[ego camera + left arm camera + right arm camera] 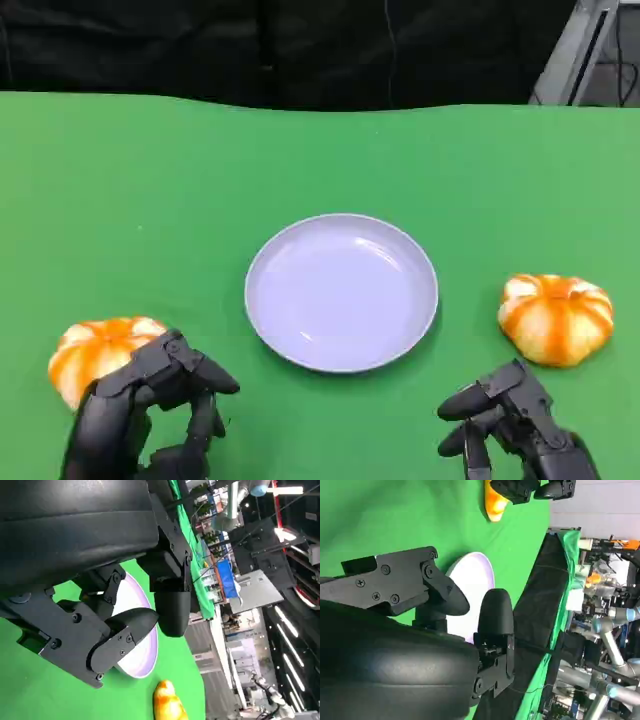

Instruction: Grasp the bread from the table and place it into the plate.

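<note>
In the head view a green table [320, 160] carries a pale lilac plate [341, 292] at its middle, with nothing on it. Two orange-and-white breads lie on the cloth: the left bread [100, 352] near the left edge, and the right bread [556, 317] to the right of the plate, well apart from its rim. The left hand [150, 405] sits at the near left with its fingers curled loosely over the near right side of the left bread, partly covering it; whether they touch it I cannot tell. Nothing is clasped in it. The right hand [515, 425] hangs at the near right, just nearer than the right bread and apart from it, fingers bent but separated, holding nothing. Bare green cloth lies between each bread and the plate. Beyond the far edge hangs a black curtain [280, 45].

In the left wrist view the left hand's [130, 625] fingers are nearly closed with nothing between them; past them show the plate [142, 645] and the right bread [167, 705] on the cloth.

In the right wrist view the right hand's [465, 610] fingers stand separated and empty before the plate [475, 585]. Farther off, the left bread [494, 506] is partly covered by the left hand [530, 489].
</note>
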